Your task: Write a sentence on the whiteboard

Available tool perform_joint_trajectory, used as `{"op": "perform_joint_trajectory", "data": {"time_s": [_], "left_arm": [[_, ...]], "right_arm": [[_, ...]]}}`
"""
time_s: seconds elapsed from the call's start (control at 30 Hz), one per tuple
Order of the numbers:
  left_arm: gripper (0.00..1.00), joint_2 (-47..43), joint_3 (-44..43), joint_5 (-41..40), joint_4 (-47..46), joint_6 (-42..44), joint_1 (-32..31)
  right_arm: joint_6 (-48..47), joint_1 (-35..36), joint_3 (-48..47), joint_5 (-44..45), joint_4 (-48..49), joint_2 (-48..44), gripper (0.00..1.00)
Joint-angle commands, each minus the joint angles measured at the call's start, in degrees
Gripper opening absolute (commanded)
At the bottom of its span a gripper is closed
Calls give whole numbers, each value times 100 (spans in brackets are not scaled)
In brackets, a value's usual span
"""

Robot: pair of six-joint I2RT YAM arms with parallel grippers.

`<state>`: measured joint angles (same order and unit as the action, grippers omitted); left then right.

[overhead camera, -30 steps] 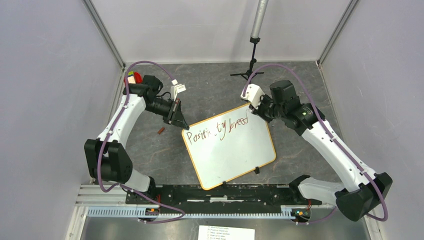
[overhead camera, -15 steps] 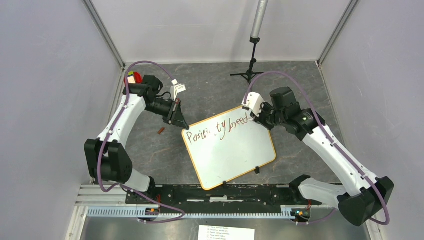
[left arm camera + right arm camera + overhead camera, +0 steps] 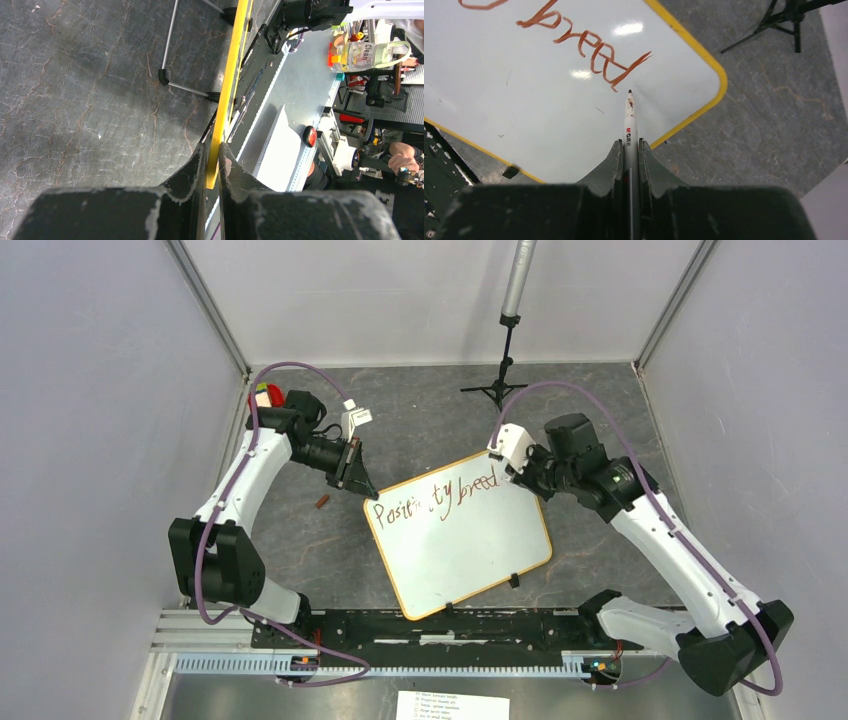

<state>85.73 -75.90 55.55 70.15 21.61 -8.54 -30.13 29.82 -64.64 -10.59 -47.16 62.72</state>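
The whiteboard (image 3: 470,540) lies tilted in the middle of the table, white with a yellow rim. The sentence (image 3: 435,498) reads "Positivity breed" in brownish-red along its far edge; "breed" shows in the right wrist view (image 3: 584,47). My left gripper (image 3: 362,485) is shut on the board's far left corner; the left wrist view shows the yellow rim (image 3: 227,85) between its fingers (image 3: 192,167). My right gripper (image 3: 518,472) is shut on a white marker (image 3: 629,125), whose tip is just right of the last "d", at or just above the board (image 3: 514,115).
A small tripod stand (image 3: 498,380) stands at the back. A small dark red piece (image 3: 322,502) lies on the table left of the board. A black clip (image 3: 513,580) sits on the board's near edge. A printed paper sheet (image 3: 452,706) lies at the front.
My right gripper with the marker has shifted slightly nearer. The left arm and the board have not moved.
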Motion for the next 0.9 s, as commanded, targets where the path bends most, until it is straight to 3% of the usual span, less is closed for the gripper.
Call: {"op": "perform_joint_trajectory", "data": {"time_s": [0.0, 0.87], "left_arm": [[2, -7, -66, -123, -135, -122, -66], [2, -81, -14, -173, -142, -104, -61]], "right_arm": [[-24, -22, -567, 240, 131, -42, 0], [-32, -20, -419, 244, 510, 369, 0]]}}
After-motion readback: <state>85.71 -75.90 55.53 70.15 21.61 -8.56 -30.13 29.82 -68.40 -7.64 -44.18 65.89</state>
